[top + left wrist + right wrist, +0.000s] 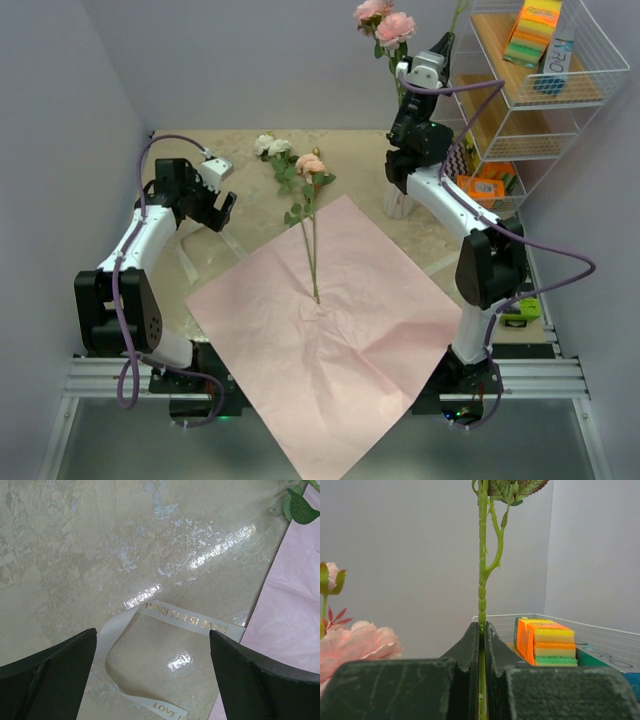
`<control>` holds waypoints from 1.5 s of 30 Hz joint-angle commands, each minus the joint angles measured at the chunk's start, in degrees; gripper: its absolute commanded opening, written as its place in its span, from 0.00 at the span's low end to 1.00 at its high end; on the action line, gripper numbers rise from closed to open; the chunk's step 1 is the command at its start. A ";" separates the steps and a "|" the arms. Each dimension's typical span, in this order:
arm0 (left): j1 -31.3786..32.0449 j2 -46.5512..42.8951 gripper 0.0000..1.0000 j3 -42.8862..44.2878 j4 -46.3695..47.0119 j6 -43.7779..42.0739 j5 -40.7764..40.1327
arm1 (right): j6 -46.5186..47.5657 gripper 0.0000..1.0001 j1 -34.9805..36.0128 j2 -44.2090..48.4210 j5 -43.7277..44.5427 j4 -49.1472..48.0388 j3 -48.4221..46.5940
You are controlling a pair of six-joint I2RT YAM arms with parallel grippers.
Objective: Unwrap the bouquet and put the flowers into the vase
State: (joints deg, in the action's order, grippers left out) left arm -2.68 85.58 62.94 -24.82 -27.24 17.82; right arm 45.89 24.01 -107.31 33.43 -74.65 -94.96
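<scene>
Green flower stem [482,555] clamped upright in right tool [482,626] | left tool [152,632] apart over ribbon [185,619]

The left arm bends out to the left of the pink paper sheet [340,350], its left hand [218,208] low and angled downward, fingers spread wide and empty. The right arm rises beyond the sheet's far-right side, its right hand [443,45] pointing up, clamped on a rose stem [482,555].
</scene>
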 commanded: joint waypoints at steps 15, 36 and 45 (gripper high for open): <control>-0.93 -2.96 0.99 2.72 0.12 -0.62 1.16 | 3.86 0.58 5.96 7.63 20.17 0.99 6.36; -0.93 -5.95 0.99 5.62 -4.53 1.85 1.16 | -38.49 0.58 21.96 16.36 5.78 68.04 9.27; -1.01 -7.97 0.99 4.13 -3.22 0.62 -0.33 | -49.13 0.53 21.87 6.77 0.15 71.66 10.68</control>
State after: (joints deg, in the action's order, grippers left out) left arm -3.07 80.40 66.96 -29.21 -26.35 18.20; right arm 4.93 46.06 -97.51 38.13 -7.44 -83.02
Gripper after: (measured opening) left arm 0.993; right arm 0.543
